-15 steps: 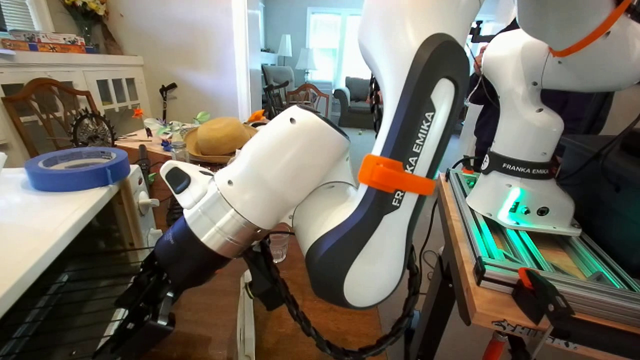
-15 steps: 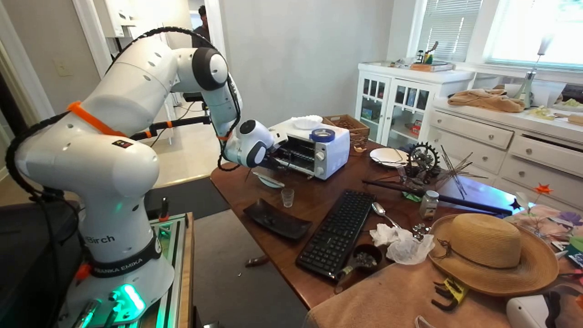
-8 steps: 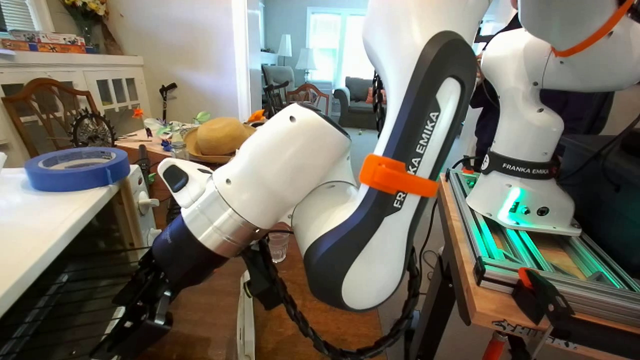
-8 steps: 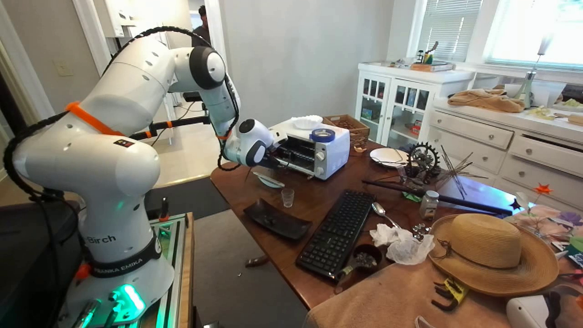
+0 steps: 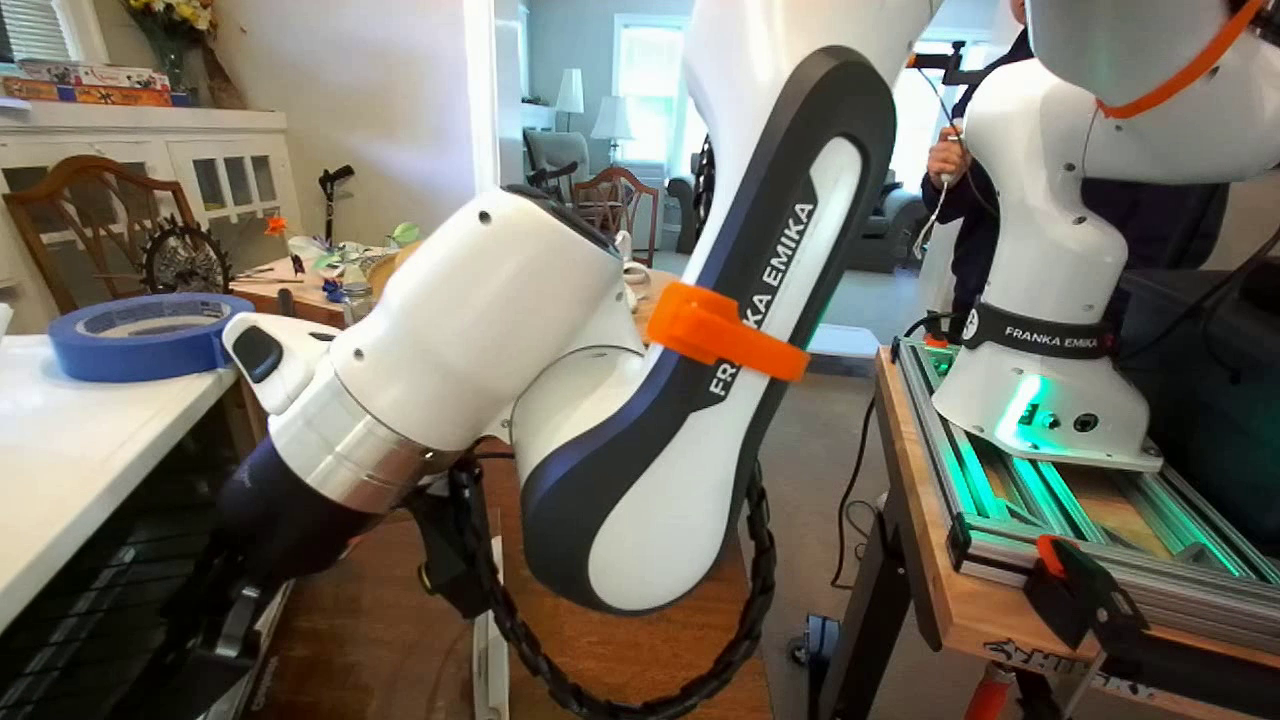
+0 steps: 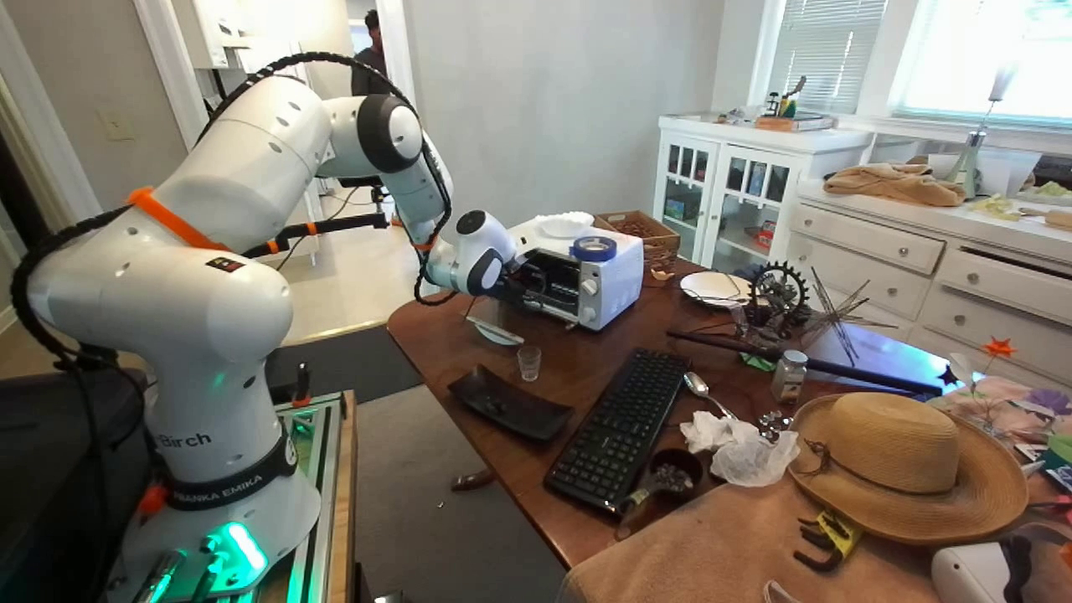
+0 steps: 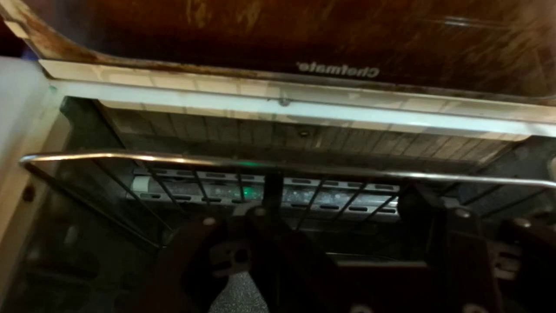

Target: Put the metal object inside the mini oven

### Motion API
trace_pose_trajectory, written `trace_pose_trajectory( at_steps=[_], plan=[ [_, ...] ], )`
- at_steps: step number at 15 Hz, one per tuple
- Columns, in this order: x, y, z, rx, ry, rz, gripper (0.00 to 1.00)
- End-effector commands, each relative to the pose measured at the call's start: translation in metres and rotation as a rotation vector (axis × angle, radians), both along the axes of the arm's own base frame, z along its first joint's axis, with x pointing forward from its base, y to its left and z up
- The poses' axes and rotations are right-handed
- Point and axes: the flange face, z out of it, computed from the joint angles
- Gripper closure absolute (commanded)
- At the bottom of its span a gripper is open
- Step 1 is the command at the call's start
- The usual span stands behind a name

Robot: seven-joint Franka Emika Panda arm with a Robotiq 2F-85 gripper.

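Observation:
The metal object (image 6: 509, 404) is in my gripper; a flat dark oblong tray lies on the table by the keyboard in an exterior view. Farther back stands the mini oven (image 6: 621, 283), white-cased, its front open. In the wrist view its dark glass door (image 7: 260, 34) is folded out, with reversed lettering. My gripper (image 7: 343, 191) reaches into the oven mouth, fingers spread well apart, the metal object seen between them, dark with a pale straight edge. A wire rack (image 7: 130, 156) runs just past the fingertips; whether they touch it I cannot tell. In an exterior view the gripper (image 5: 190, 640) is dark and partly lost in shadow.
Blue tape (image 6: 593, 248) and a white dish (image 6: 564, 224) sit on the oven top. A clear cup (image 6: 528, 363) and a pale slim utensil (image 6: 496, 332) stand between oven and dark tray. The keyboard (image 6: 618, 427) is close to its right; a straw hat (image 6: 888, 452) lies beyond.
My gripper has moved farther into the oven front over the last half second, after barely shifting before. The metal object has moved with my gripper; the oven has stayed in place.

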Motion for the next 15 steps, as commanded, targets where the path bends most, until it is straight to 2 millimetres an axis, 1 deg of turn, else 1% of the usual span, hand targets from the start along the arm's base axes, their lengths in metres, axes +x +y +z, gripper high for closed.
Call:
trace_pose_trajectory(
  at_steps=[1,5,9,10,12,13,14,15],
  plan=[
    [0.03,0.007,-0.004,-0.02,-0.007,0.016,0.56],
    [0.04,0.015,-0.003,-0.025,-0.006,0.028,0.56],
    [0.041,0.018,-0.003,-0.032,-0.012,0.037,0.56],
    [0.04,0.018,-0.002,-0.031,-0.018,0.039,0.36],
    [0.036,0.019,-0.001,-0.027,-0.028,0.044,0.18],
    [0.034,0.019,0.0,-0.026,-0.036,0.048,0.13],
    [0.032,0.019,0.001,-0.021,-0.043,0.051,0.11],
    [0.031,0.02,0.003,-0.01,-0.053,0.052,0.04]
  ],
)
